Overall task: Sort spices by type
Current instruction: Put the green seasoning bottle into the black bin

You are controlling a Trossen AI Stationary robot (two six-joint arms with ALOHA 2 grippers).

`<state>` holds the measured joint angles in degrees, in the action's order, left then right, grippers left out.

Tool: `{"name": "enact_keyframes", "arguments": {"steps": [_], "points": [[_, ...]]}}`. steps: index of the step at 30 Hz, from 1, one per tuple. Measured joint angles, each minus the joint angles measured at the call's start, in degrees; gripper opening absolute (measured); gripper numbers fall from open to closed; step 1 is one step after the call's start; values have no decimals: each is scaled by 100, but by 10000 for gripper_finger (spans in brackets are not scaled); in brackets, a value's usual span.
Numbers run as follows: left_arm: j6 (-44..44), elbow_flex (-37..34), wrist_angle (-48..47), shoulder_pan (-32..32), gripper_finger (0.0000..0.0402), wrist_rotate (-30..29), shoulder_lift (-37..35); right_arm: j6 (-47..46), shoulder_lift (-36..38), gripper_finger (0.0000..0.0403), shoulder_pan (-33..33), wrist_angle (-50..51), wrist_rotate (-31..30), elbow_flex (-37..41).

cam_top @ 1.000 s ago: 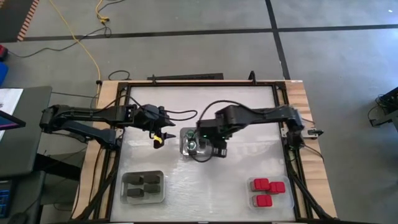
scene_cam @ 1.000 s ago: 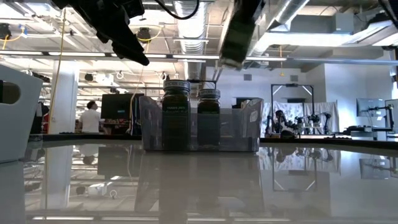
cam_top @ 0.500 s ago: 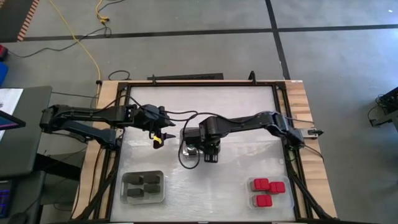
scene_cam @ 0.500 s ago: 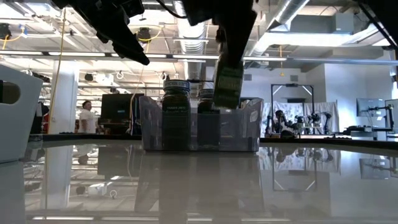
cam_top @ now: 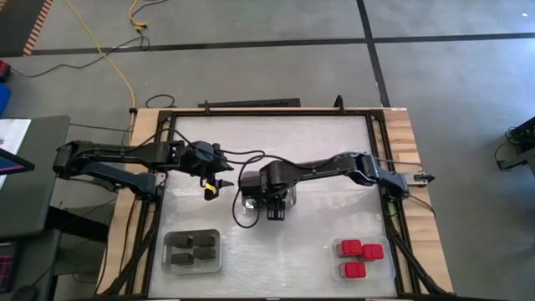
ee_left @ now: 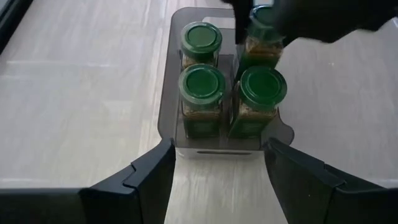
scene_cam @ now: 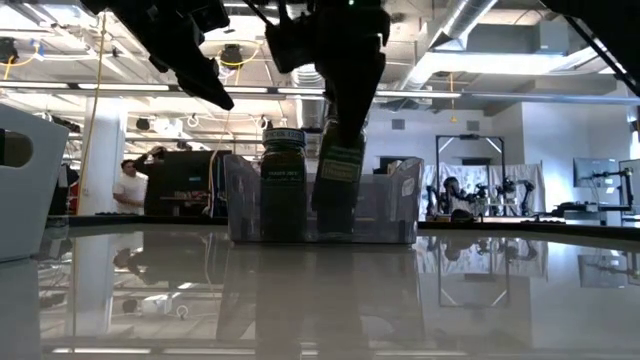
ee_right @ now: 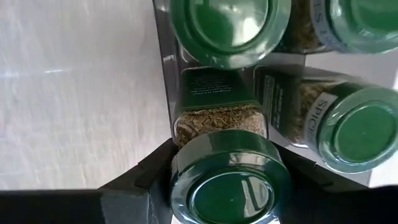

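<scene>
A clear tray [ee_left: 166,106] stands mid-table with three green-lidded spice jars [ee_left: 202,84] upright in it. My right gripper [cam_top: 269,197] is over this tray, shut on another green-lidded jar [scene_cam: 340,175], which reaches down behind the tray wall [scene_cam: 400,205] next to a standing jar [scene_cam: 283,185]. My left gripper [cam_top: 219,181] hangs open just left of the tray, its fingers [ee_left: 149,177] wide apart and touching nothing. Dark brown-black containers [cam_top: 191,249] lie in a grey tray. Red-topped ones [cam_top: 359,252] sit in another tray. My right gripper [ee_right: 230,186] pinches the jar at its green lid [ee_right: 231,163], one finger [ee_right: 155,171] on each side. The fingers come from above, slanting a little. The jar [ee_right: 217,106] hangs tilted below them, its lower part inside the clear tray; whether its base rests there is hidden.
The grey tray [cam_top: 170,261] sits near the table's near left corner, the tray of red boxes [cam_top: 338,269] near the near right corner. A white container [scene_cam: 25,180] shows at the low view's left. Bare table lies along the far side and between the two near trays.
My right gripper has carried the jar down and toward the table's left, from above the clear tray into it, beside the standing jars. The jar stays tilted in the hold.
</scene>
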<state>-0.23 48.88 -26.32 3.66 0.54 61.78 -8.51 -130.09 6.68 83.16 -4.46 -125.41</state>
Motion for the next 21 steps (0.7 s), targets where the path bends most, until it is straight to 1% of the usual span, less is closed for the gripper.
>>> {"name": "enact_keyframes", "arguments": {"steps": [3,13,21], "points": [[0,0,2,0,237,-1,1,-26,-66,229,-26,33,133,2],[0,0,6,0,237,-2,2,87,-307,230,-9,-66,178,1],[45,0,12,4,237,-2,2,107,-325,231,-21,-47,174,-2]]}}
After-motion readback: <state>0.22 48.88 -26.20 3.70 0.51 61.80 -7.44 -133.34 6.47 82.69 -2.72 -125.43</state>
